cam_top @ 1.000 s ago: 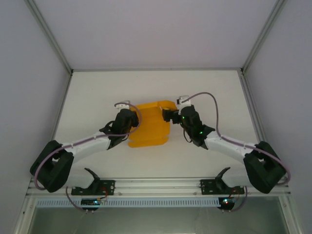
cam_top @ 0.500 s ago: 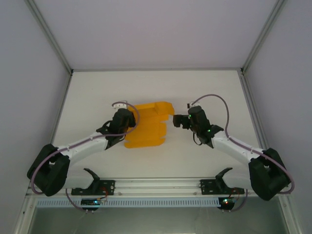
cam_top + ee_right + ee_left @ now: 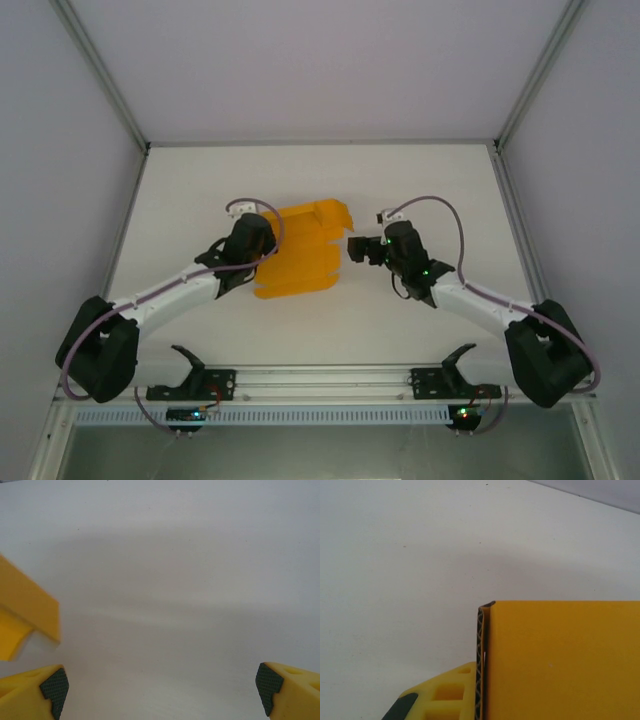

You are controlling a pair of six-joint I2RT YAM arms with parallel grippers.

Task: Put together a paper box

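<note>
The paper box [image 3: 300, 252] is a partly folded orange-yellow card sheet lying mid-table, with a raised flap at its far right corner. My left gripper [image 3: 263, 243] is shut on the sheet's left edge. In the left wrist view the card [image 3: 560, 660] covers the lower right, its corrugated edge pressed against my yellow finger [image 3: 445, 695], and the other finger is hidden behind it. My right gripper [image 3: 356, 248] is open just right of the box, not touching it. In the right wrist view, its pads [image 3: 52, 687] stand wide apart over bare table, with a box corner [image 3: 27, 607] at the left.
The white table [image 3: 430, 190] is enclosed by pale walls with metal corner posts [image 3: 100, 75]. An aluminium rail [image 3: 320, 380] with the arm mounts runs along the near edge.
My right gripper has drawn back to the right, off the box's right edge. The left arm has shifted the box slightly left and away, turning it a little.
</note>
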